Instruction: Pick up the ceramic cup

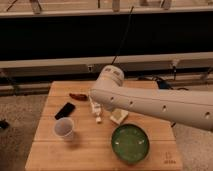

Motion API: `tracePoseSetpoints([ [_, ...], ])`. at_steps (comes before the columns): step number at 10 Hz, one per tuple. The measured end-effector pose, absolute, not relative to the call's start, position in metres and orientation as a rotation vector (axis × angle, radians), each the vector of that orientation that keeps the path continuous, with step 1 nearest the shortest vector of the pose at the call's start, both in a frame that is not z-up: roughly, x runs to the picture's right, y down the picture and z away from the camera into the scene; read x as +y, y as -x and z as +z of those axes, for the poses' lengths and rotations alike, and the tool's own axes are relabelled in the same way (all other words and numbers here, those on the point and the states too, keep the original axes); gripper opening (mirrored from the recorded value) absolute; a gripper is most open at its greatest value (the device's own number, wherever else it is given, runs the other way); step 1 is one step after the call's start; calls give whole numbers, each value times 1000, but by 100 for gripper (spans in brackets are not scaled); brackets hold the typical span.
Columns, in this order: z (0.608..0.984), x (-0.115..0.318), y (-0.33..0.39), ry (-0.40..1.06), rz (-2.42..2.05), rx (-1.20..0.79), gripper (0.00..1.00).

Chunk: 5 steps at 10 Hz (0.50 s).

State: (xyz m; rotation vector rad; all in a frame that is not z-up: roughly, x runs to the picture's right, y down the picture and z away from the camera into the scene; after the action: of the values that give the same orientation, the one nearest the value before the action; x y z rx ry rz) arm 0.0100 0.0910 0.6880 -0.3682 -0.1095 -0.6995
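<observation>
The ceramic cup (64, 128) is small, white and tapered, with a pale greyish inside. It stands upright on the left part of the wooden table (50, 155). My white arm (150, 102) reaches in from the right over the table's middle, and its rounded joint (111, 80) is above the table's back. The gripper itself does not show in the camera view. Nothing is touching the cup.
A wide green bowl (130, 143) sits front right of the cup. A small white square block (118, 115) lies under the arm. A white tube-like object (95, 111), a black phone (65, 110) and a red object (77, 96) lie behind the cup.
</observation>
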Motion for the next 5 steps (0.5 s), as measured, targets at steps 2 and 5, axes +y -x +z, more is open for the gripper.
tracePoseSetpoints([
  [2,689,97,10,357,-731,-127,80],
  [5,689,113,28,347,-773,-149,80],
])
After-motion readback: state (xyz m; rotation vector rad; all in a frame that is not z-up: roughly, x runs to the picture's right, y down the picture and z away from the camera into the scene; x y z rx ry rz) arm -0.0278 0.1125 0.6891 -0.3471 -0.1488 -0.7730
